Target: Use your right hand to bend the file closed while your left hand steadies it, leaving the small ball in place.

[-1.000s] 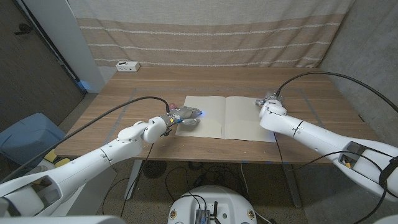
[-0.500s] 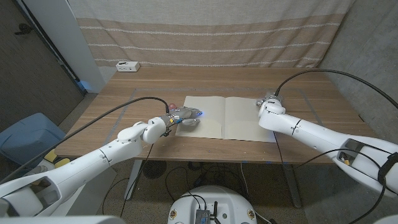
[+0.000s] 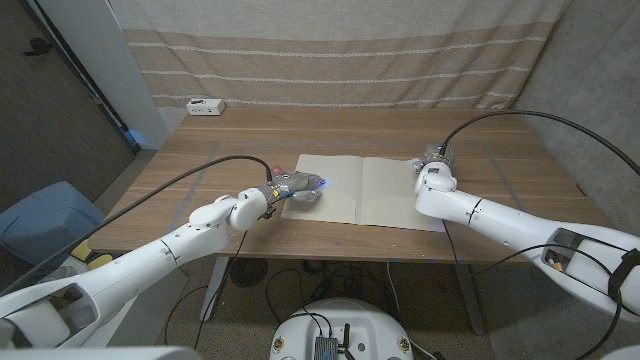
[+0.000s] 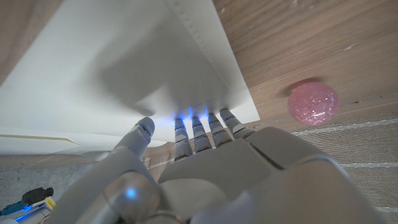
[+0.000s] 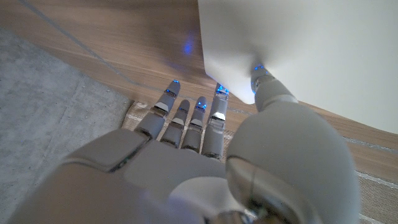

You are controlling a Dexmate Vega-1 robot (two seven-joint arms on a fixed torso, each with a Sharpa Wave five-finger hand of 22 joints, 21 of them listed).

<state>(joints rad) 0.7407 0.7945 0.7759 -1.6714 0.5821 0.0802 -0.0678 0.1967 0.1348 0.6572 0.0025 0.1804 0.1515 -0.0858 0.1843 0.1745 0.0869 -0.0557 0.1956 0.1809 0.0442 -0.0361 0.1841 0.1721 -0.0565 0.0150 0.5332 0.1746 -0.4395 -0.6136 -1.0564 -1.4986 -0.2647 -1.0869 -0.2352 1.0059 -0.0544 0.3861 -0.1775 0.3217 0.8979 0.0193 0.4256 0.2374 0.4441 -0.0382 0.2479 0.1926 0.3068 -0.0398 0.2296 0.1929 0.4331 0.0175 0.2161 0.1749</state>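
Observation:
A cream file [image 3: 365,188] lies open and flat on the wooden table [image 3: 500,150]. My left hand [image 3: 295,189] is at its left edge, and its fingertips [image 4: 200,124] press on the left page [image 4: 124,68]. A small pink ball [image 4: 313,102] sits on the wood just beside that hand, apart from the file; in the head view the ball [image 3: 274,172] shows just behind the hand. My right hand [image 3: 432,170] is at the file's far right corner. Its fingers [image 5: 186,112] reach out over the wood, while the thumb [image 5: 264,84] touches the page corner [image 5: 298,50].
A white box [image 3: 205,106] stands at the table's back left edge. A striped curtain [image 3: 330,50] hangs behind the table. A blue bin [image 3: 45,222] is on the floor to the left. Black cables [image 3: 500,122] arc over both arms.
My right forearm has shifted a little, while its hand stays at the file's far right corner. The left hand, the file and the ball have not moved.

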